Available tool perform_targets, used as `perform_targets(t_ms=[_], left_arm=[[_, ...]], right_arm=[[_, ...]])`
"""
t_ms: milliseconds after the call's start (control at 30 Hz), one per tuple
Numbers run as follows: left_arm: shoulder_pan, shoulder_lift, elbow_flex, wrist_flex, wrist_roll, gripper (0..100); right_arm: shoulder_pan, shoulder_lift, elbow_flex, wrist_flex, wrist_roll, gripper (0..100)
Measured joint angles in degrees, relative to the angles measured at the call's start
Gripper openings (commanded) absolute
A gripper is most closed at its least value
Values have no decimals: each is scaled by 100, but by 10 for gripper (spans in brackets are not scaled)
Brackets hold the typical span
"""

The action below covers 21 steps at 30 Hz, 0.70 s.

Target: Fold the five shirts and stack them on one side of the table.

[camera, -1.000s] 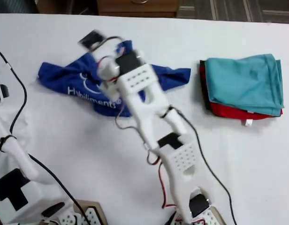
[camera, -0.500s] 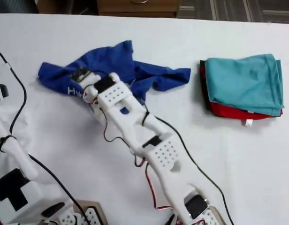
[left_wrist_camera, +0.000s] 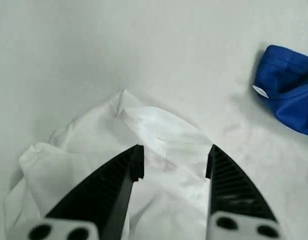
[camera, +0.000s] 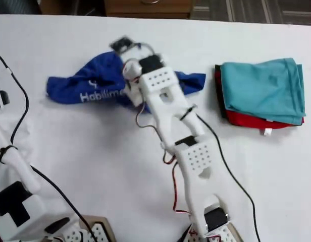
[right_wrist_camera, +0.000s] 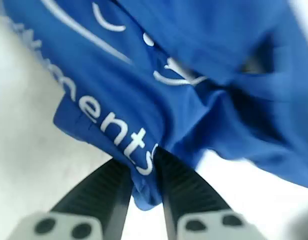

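Observation:
A blue shirt [camera: 87, 86] with white lettering lies bunched at the back middle of the white table [camera: 95, 166]. My right gripper [camera: 130, 75] is over its right part. In the right wrist view the gripper [right_wrist_camera: 144, 172] is shut on a fold of the blue shirt [right_wrist_camera: 159, 75] by the lettering. My left gripper [left_wrist_camera: 174, 155] hangs open over a crumpled white shirt [left_wrist_camera: 159, 130], touching nothing. A corner of the blue shirt [left_wrist_camera: 291, 85] shows beyond it. A folded teal shirt [camera: 264, 88] rests on a folded red shirt [camera: 246, 120] at the right.
The left arm's base [camera: 14, 201] and its black cable [camera: 21, 108] occupy the front left corner. The right arm's links [camera: 191, 156] cross the table's middle. A wooden cabinet [camera: 148, 7] stands behind the far edge.
The right arm swung from the shirt's front left toward the back right, dragging blue cloth along. The shirt is now bunched into a narrower strip with the lettering turned up.

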Motion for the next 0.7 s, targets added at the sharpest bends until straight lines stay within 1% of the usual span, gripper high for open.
perform_targets(t_ms=[67,133,267,367,500,567,633,700], left_arm=[[0,0,0,0,0,221],[9,0,0,0,0,221],[9,0,0,97,0,221],[202,0,0,343,0,221],[545,0,0,800,-70,221],[774,0,0,1020,-334,221],[1029,0,0,1257,-589,221],[1310,0,0,1512,-958,221]], right_arm=[[-26,-325,-185,281,185,19],[0,-686,-202,334,325,19],[35,-1556,325,334,598,19],[18,-2365,1231,334,659,19],[53,-3727,2866,334,747,19],[141,-4431,3727,290,958,19],[334,-5073,4510,35,1169,19],[695,-5618,5231,-334,1345,19]])
